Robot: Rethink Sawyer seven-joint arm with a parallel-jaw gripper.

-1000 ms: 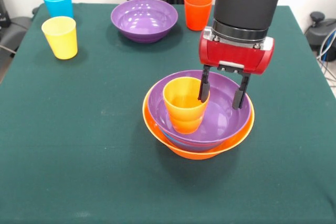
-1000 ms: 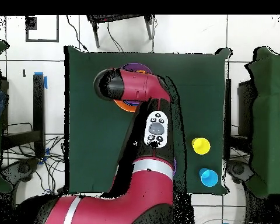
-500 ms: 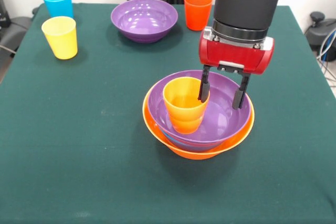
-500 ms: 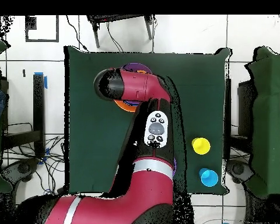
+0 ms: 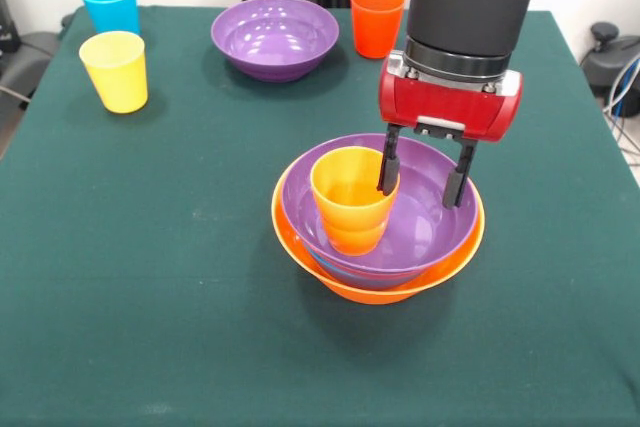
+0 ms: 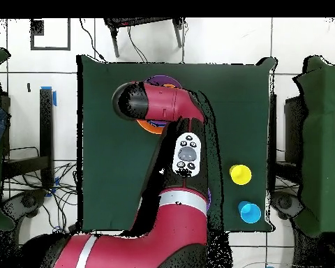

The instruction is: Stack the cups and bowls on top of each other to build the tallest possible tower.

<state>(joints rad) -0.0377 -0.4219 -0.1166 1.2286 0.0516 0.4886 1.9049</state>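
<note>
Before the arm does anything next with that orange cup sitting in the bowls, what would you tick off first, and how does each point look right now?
1. Gripper open: ok; its two fingers stand apart.
2. Grip on the orange cup: not ok; one finger is at the cup's rim, the other is well clear over the purple bowl.
3. Orange cup upright: ok, it stands in the purple bowl.
4. Pile seated: ok; the purple bowl sits level in the large orange bowl.
5. Next pieces free: ok; the yellow cup, light blue cup, red-orange cup and second purple bowl stand apart.
</note>
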